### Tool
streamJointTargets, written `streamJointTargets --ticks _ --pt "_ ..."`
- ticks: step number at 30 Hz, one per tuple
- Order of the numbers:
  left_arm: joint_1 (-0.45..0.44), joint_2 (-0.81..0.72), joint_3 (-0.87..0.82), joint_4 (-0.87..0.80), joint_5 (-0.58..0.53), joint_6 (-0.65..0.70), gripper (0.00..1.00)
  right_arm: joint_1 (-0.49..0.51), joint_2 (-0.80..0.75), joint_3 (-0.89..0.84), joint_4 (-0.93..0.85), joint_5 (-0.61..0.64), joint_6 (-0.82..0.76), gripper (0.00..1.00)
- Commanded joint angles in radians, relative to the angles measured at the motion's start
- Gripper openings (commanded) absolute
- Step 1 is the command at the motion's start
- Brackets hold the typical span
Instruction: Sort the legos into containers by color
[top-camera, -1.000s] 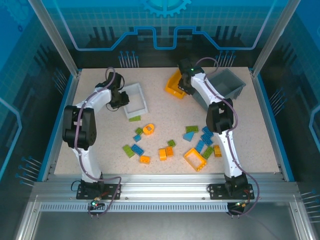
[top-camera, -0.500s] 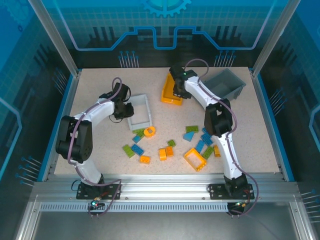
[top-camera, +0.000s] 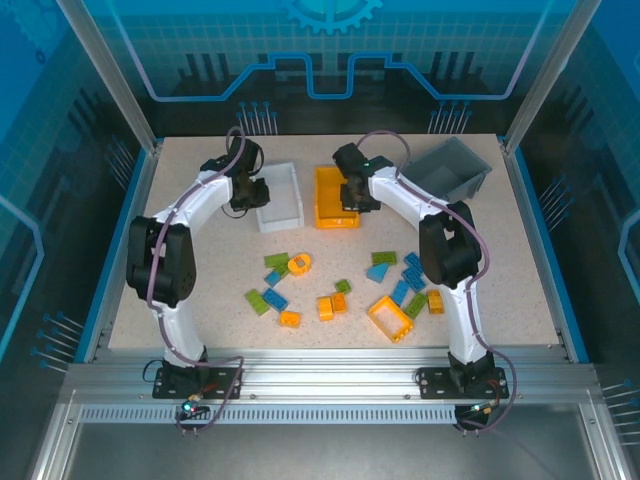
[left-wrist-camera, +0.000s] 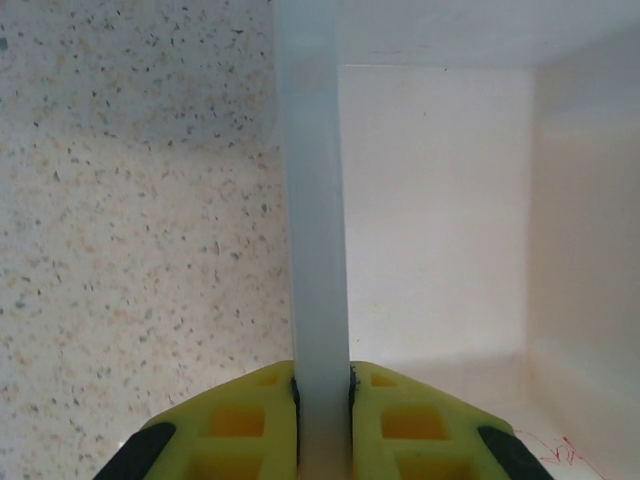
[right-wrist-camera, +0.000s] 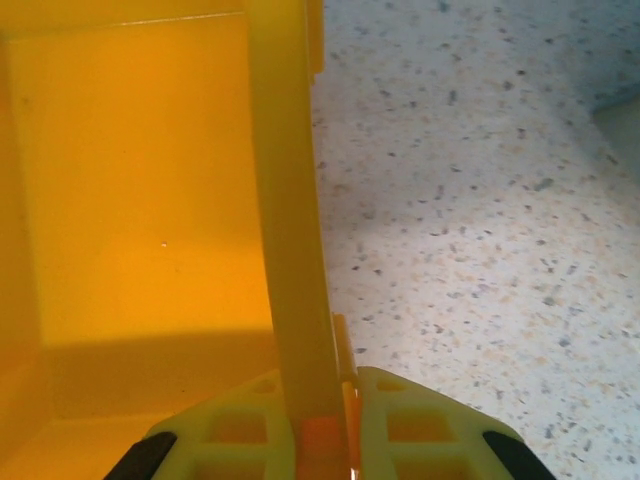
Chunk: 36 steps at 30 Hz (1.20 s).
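Note:
My left gripper (top-camera: 256, 192) is shut on the left wall of the white container (top-camera: 282, 196); in the left wrist view that wall (left-wrist-camera: 315, 220) runs up between the yellow fingers (left-wrist-camera: 240, 425) of the gripper (left-wrist-camera: 321, 400). My right gripper (top-camera: 352, 196) is shut on the right wall of the orange-yellow container (top-camera: 333, 196); the right wrist view has that wall (right-wrist-camera: 290, 220) pinched at the gripper (right-wrist-camera: 318, 415). Both containers look empty inside. The grey container (top-camera: 452, 168) lies tipped at the back right. The legos (top-camera: 340, 288), blue, green and orange, are scattered on the near half, with an open orange square frame (top-camera: 390, 318).
The speckled table (top-camera: 200, 270) is fenced by a blue rim and aluminium posts. The white and orange-yellow containers sit side by side at the back middle, close together. Both arms reach over the back half; the legos lie between their bases.
The left gripper has dragged the white container up and right. The right gripper has pulled the orange-yellow container left and forward, setting it flat beside the white one.

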<state>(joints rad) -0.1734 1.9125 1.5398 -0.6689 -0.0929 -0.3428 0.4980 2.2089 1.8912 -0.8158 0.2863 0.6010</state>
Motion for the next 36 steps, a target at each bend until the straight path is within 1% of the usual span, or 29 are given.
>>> streamJointTargets --ticks 1,7,9,10,12,14,18,21,23,24,26,29,30,31,32,34,36 --pt "0.015 0.057 0.046 -0.052 0.006 0.063 0.0 0.011 0.011 0.02 0.053 -0.058 -0.041 0.02" --pt "0.017 0.1 0.082 -0.07 0.005 0.093 0.0 0.022 0.057 0.078 0.028 -0.082 -0.058 0.05" --pt "0.017 0.101 0.074 -0.059 0.017 0.091 0.0 0.027 0.057 0.077 0.026 -0.084 -0.056 0.07" --pt "0.017 0.105 0.072 -0.055 0.023 0.091 0.02 0.029 0.056 0.075 0.024 -0.085 -0.052 0.1" --pt "0.017 0.111 0.074 -0.06 0.022 0.09 0.14 0.029 0.048 0.07 0.019 -0.084 -0.041 0.18" --pt "0.017 0.102 0.07 -0.063 0.017 0.087 0.24 0.029 0.031 0.06 0.014 -0.076 -0.029 0.27" --pt "0.014 0.041 0.056 -0.057 0.018 0.073 0.37 0.023 -0.03 0.039 0.011 -0.072 -0.023 0.45" --pt "0.011 -0.022 0.058 -0.062 0.009 0.065 0.46 0.01 -0.089 0.029 -0.016 -0.058 -0.015 0.52" --pt "0.008 -0.078 0.053 -0.06 0.004 0.061 0.56 -0.008 -0.155 -0.01 -0.02 -0.042 -0.005 0.56" --pt "0.005 -0.114 0.046 -0.054 0.009 0.056 0.6 -0.026 -0.201 -0.046 -0.012 -0.035 0.005 0.58" --pt "-0.001 -0.195 0.01 -0.025 0.04 0.034 0.66 -0.075 -0.296 -0.137 0.014 -0.035 0.033 0.62" --pt "-0.038 -0.334 -0.088 0.054 0.11 -0.01 0.7 -0.197 -0.442 -0.305 0.083 -0.072 0.089 0.67" --pt "-0.058 -0.386 -0.139 0.104 0.144 -0.031 0.74 -0.248 -0.485 -0.361 0.11 -0.09 0.107 0.7" --pt "-0.078 -0.427 -0.183 0.149 0.177 -0.047 0.76 -0.294 -0.513 -0.402 0.128 -0.106 0.117 0.72" --pt "-0.109 -0.475 -0.237 0.203 0.208 -0.07 0.81 -0.341 -0.536 -0.435 0.143 -0.123 0.13 0.74" --pt "-0.171 -0.556 -0.332 0.3 0.248 -0.108 0.83 -0.423 -0.548 -0.467 0.163 -0.167 0.138 0.76" --pt "-0.245 -0.632 -0.419 0.387 0.258 -0.142 0.83 -0.492 -0.525 -0.466 0.183 -0.213 0.138 0.78"
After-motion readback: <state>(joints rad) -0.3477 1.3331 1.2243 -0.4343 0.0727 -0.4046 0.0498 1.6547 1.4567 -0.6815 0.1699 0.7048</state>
